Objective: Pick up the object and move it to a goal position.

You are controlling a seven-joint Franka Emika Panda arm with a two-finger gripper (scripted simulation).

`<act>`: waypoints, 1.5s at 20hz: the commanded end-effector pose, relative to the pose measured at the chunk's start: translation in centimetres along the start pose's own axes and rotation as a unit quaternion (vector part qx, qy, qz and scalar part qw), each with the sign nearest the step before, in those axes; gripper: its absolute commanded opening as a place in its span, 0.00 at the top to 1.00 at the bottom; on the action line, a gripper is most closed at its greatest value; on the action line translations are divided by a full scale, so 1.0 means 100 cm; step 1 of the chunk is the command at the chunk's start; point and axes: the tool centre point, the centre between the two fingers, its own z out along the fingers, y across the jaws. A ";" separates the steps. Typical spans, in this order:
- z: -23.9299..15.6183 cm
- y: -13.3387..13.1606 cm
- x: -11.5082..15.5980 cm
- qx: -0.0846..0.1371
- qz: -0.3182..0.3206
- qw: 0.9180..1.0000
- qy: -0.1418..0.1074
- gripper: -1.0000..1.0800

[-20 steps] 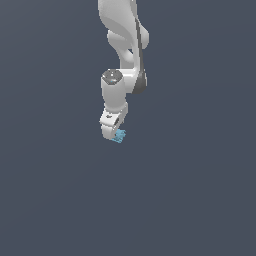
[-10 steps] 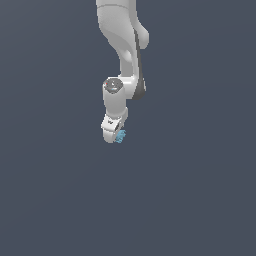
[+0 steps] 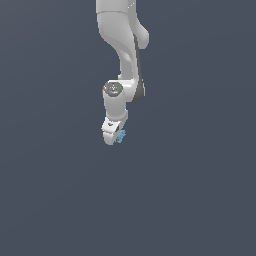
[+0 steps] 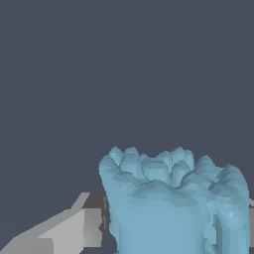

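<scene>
Hanging from your arm point(image 3: 122, 45), the pincer point(image 3: 114, 137) has the cyan object point(image 3: 121, 136) between its open fingers point(image 4: 74, 228).

All I can make out to carry anything is one flat, dark slate-blue surface point(image 3: 200, 205) that fills the exterior view from corner to corner. It looks matte and even in colour, perhaps a shade paler toward the lower middle of the frame than along the top. Whether it is a floor or a tabletop I cannot tell, nor where ground gives way to backdrop. The wrist view shows the same plain slate-blue point(image 4: 99, 69) across its whole upper half and down its left side.
</scene>
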 end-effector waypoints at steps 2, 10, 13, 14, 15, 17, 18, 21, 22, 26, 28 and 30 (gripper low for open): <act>0.001 0.000 0.000 0.001 0.000 1.000 0.000 1.00; -0.002 0.000 0.001 0.000 0.000 1.000 0.000 1.00; -0.010 0.001 0.004 0.000 0.000 1.000 0.000 1.00; -0.014 0.001 0.006 0.000 0.000 1.000 0.000 1.00; -0.018 0.001 0.008 0.000 0.000 1.000 0.000 1.00; -0.027 0.002 0.012 0.000 0.000 1.000 0.000 1.00; -0.033 0.003 0.015 0.000 0.000 1.000 0.000 1.00; -0.053 0.004 0.023 0.000 0.000 1.000 0.000 1.00; -0.061 0.005 0.027 0.000 0.000 1.000 0.000 1.00; -0.096 0.008 0.042 0.000 -0.001 1.000 0.000 1.00; -0.115 0.009 0.051 0.000 -0.001 1.000 0.000 1.00; -0.135 0.011 0.060 0.000 -0.001 1.000 0.000 1.00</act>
